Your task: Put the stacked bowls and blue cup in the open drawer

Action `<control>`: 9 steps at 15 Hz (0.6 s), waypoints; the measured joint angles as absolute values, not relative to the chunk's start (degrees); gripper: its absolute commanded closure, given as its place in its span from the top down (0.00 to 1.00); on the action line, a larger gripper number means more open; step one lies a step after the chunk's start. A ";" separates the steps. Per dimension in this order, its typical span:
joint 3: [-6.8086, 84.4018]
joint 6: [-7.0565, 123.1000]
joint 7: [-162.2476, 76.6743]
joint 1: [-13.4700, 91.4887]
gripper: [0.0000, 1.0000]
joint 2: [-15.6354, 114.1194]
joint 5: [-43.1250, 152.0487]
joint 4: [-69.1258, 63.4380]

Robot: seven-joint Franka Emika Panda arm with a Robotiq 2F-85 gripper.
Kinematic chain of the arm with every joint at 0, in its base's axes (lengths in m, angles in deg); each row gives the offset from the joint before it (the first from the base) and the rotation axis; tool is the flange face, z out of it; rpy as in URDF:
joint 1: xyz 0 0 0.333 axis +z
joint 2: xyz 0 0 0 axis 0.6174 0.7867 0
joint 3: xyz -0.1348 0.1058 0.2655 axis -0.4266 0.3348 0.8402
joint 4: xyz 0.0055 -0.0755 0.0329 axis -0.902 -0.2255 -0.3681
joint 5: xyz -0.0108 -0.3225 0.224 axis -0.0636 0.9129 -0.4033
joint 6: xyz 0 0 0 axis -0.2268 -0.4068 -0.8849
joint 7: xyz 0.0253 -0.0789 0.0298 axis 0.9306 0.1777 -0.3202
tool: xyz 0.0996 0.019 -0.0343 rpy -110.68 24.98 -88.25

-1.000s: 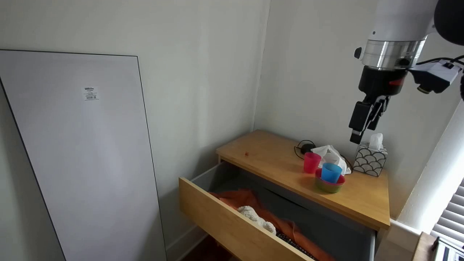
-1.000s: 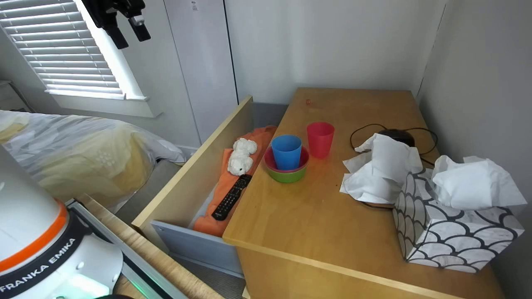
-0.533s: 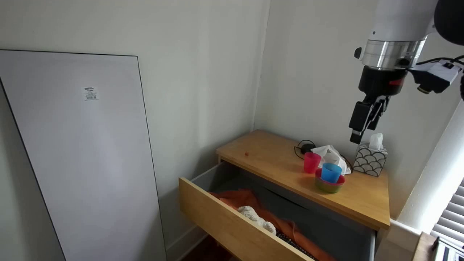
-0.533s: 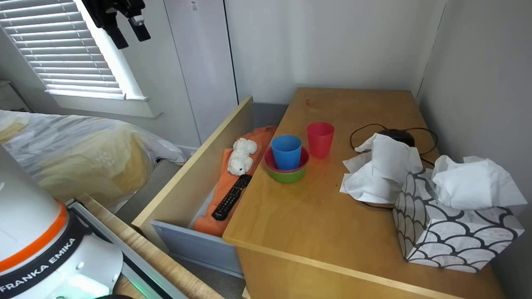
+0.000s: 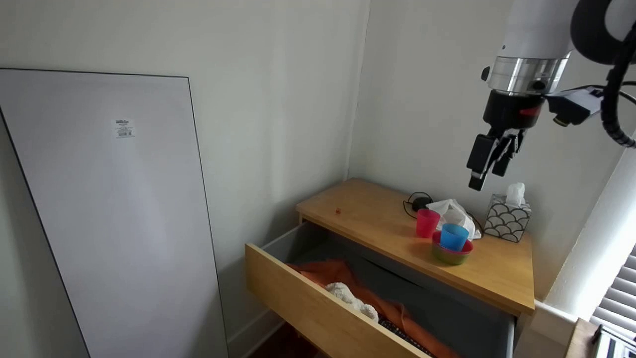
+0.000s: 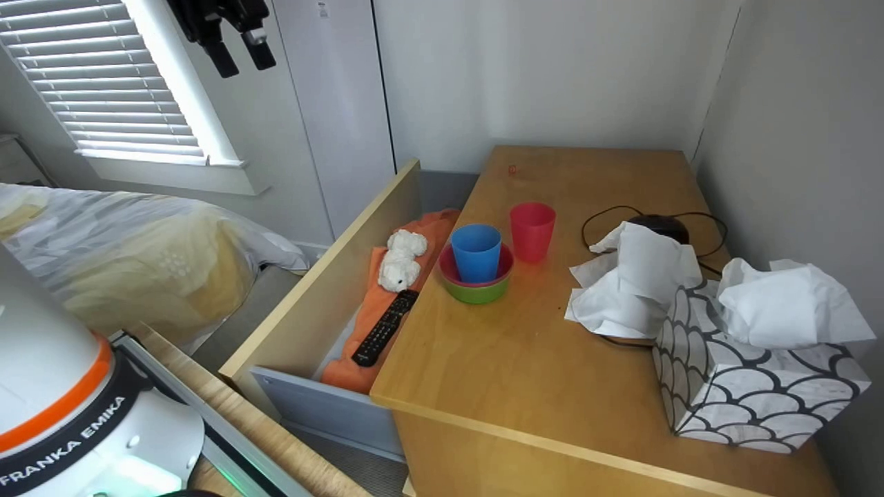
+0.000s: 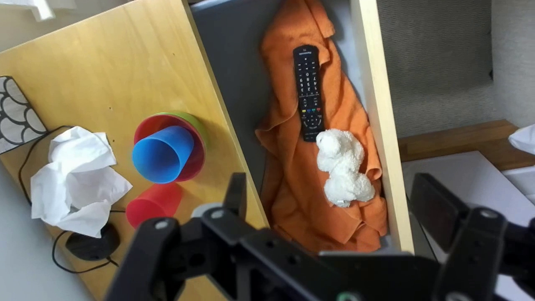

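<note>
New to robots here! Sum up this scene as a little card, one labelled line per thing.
Stacked bowls: red nested in green, on the dresser top
Blue cup: sitting in the bowls
Red cup: on the dresser top, beside the bowls
Open drawer: holds orange cloth, black remote, white fluffy toy
Jaws: open, holding nothing
To do: bowls and blue cup into the drawer

A black TV remote (image 7: 308,90) and a white plush toy (image 7: 345,167) are supported by an orange cloth (image 7: 290,163), while a red cup (image 6: 532,235), a crumpled white tissue (image 6: 635,279) and a scallop-patterned tissue box (image 6: 773,393) are carried by the table (image 6: 483,366).
</note>
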State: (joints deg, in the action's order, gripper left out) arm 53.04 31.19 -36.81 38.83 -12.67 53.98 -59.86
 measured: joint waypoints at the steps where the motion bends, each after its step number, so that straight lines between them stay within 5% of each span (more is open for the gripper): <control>1: 52.09 32.45 -36.82 38.23 1.00 -11.65 54.09 -59.90; 9: 46.68 49.12 -37.14 33.83 1.00 -1.58 57.92 -64.25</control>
State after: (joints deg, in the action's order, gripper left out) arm 46.68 49.12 -37.14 33.83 -1.58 57.92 -64.25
